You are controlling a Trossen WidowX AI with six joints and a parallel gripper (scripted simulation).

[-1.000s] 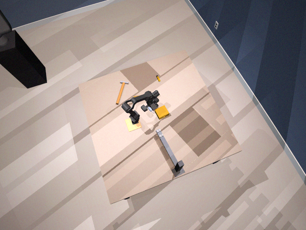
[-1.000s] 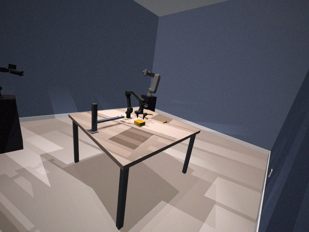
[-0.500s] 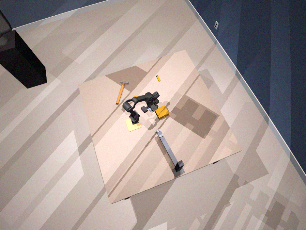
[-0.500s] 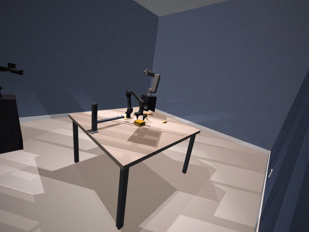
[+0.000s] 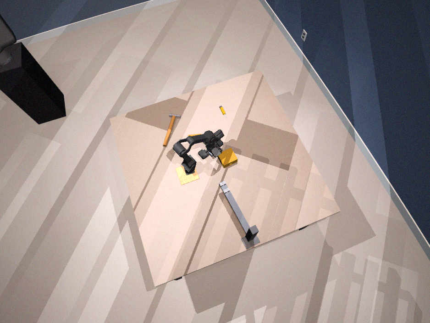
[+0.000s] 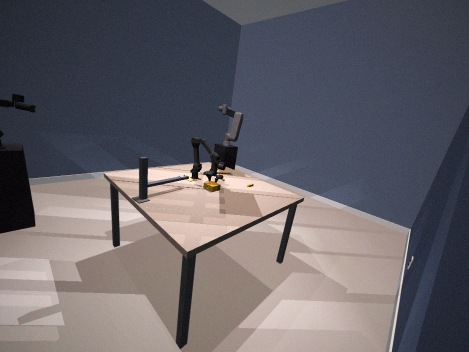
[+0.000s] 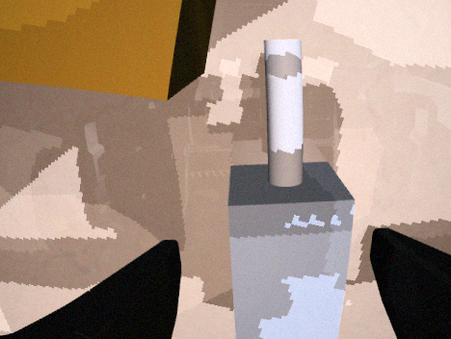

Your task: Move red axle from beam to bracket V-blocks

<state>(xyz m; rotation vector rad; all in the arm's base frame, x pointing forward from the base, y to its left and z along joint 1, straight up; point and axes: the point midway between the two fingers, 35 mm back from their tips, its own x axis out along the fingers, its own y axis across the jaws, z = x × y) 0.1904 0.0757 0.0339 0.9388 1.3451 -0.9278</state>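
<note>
Wrist view showed the pincer [image 5: 215, 155] [image 6: 213, 181] [image 7: 277, 250] part-way open, its black fingertips apart at about 8 and 4 o'clock. Between them stood a grey block [image 7: 290, 270], with a visible gap on either side, so nothing was clamped. A pale pin [image 7: 285, 111] stuck out of the block's far end towards 12 o'clock. Up at 10 to 11 o'clock, a yellow block [image 5: 228, 157] [image 6: 211, 186] [image 7: 87, 48] lay near, apart from both fingers.

From above, that yellow block was just beside the pincer at about 3 o'clock. The bracket [image 5: 236, 211] [image 6: 166, 181] reached away at 5 o'clock, its V-blocks [image 5: 226, 190] [image 6: 184, 176] at the end nearer the arm. A hammer [image 5: 168, 130] [image 6: 224, 172] lay at 10 o'clock and a small yellow tool [image 5: 222, 110] [image 6: 250, 185] at 12. Where the red axle was, I couldn't tell.
</note>
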